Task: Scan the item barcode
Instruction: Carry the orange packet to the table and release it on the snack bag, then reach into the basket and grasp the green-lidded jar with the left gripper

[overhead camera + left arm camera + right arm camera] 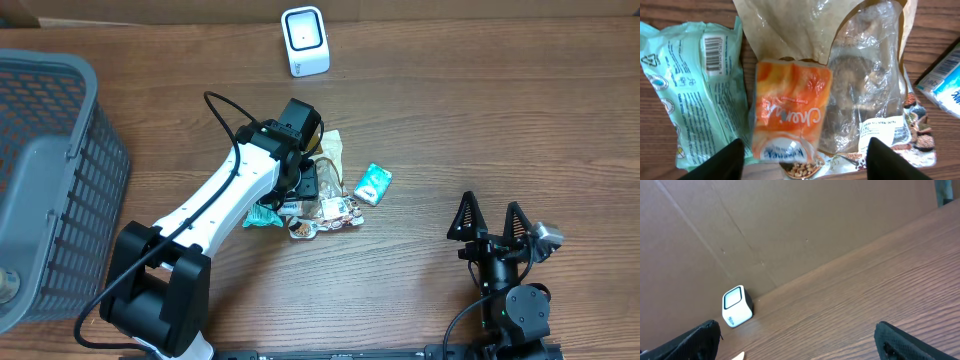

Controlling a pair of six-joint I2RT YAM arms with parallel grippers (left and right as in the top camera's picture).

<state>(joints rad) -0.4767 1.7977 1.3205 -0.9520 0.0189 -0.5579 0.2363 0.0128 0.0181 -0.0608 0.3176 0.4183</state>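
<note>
Looks like a robot lab bench dressed up as a shop checkout. Told by a white barcode scanner [305, 40] standing on a wood-grain table [480, 120], a grey mesh shopping basket [95, 190] at one edge, printed snack packets [790, 110] bearing barcodes, a plain cardboard backdrop [765, 225] behind, and robot arms [220, 200] mounted at the near edge.

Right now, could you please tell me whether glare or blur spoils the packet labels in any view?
Left wrist: the clear bag throws glare, the orange packet is slightly soft, and the barcode on the mint packet is readable. Overhead: the light is even, but the packets are small and partly under the left arm. Right wrist: the scanner is clear.
</note>
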